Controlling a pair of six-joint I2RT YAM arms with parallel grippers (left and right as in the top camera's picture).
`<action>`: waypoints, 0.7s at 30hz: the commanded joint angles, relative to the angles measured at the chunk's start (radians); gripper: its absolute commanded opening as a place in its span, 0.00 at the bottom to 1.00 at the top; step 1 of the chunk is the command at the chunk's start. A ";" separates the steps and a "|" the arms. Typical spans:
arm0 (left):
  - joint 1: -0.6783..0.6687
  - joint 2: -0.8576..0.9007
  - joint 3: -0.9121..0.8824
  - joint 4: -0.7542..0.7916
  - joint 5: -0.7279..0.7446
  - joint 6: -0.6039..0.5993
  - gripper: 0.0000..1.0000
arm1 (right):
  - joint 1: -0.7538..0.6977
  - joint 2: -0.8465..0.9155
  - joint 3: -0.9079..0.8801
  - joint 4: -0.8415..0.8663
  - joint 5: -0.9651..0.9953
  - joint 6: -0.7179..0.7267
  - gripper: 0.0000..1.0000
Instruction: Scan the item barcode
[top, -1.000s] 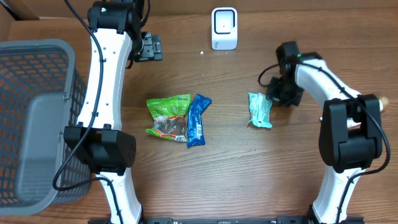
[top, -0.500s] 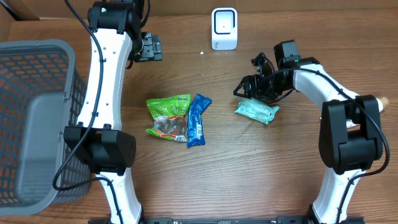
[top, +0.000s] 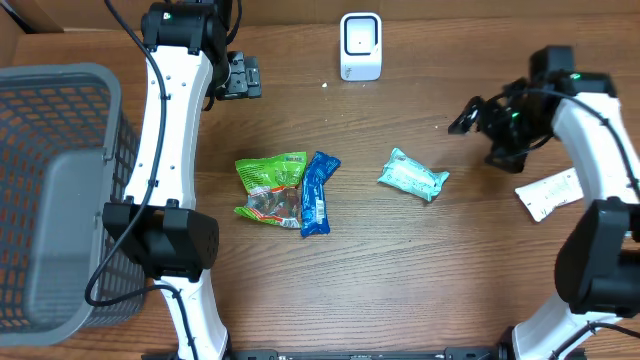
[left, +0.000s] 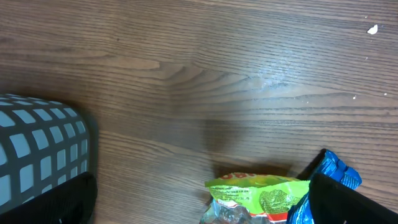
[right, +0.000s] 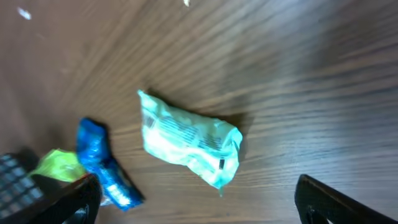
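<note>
The mint-green packet (top: 412, 177) lies loose mid-table, printed face up, probably laid down for a better regrasp, as the right pincer (right: 199, 204) and left pincer (left: 199, 200) both gape empty.

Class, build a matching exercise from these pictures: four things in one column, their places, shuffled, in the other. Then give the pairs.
Things:
1 basket
2 scanner
3 mint packet
4 blue packet

Places:
A against the green packet
B far left
C back edge, centre
D alone, right of centre

Pairs: 1-B, 2-C, 3-D, 4-A
</note>
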 joint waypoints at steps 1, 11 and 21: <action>-0.007 -0.016 0.022 0.001 -0.009 0.001 1.00 | 0.061 0.007 -0.121 0.087 0.018 0.018 0.98; -0.007 -0.016 0.022 0.001 -0.009 0.001 1.00 | 0.140 0.008 -0.326 0.352 0.018 0.018 0.92; -0.007 -0.016 0.022 0.001 -0.009 0.001 1.00 | 0.140 0.008 -0.482 0.626 0.018 0.018 0.58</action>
